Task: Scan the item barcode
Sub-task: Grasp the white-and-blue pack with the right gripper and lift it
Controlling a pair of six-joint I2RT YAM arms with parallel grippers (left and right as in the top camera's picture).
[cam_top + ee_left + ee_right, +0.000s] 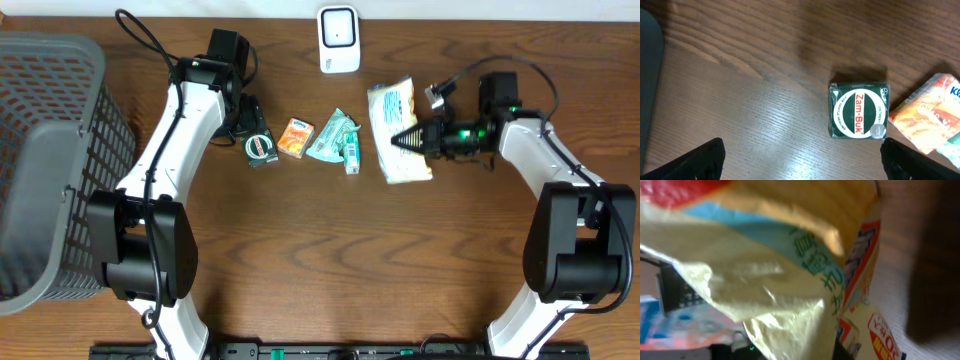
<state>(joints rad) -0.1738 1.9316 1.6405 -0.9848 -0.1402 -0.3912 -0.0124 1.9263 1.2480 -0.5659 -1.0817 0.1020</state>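
My right gripper [408,140] is shut on the middle of a cream and blue wipes pack [398,117], which lies right of the table's middle. In the right wrist view the crinkled pack [790,265] fills the frame and the right gripper [790,352] clamps it. No barcode shows on it. A white scanner [339,40] stands at the back centre, apart from the pack. My left gripper [250,130] is open just behind a green Zam-Buk box [858,110]. Its black fingers [695,162] stand wide with nothing between them.
An orange packet [295,137], a green packet [333,137] and a small green tube [352,155] lie in a row between the Zam-Buk box [261,148] and the wipes pack. A grey mesh basket [40,150] fills the left side.
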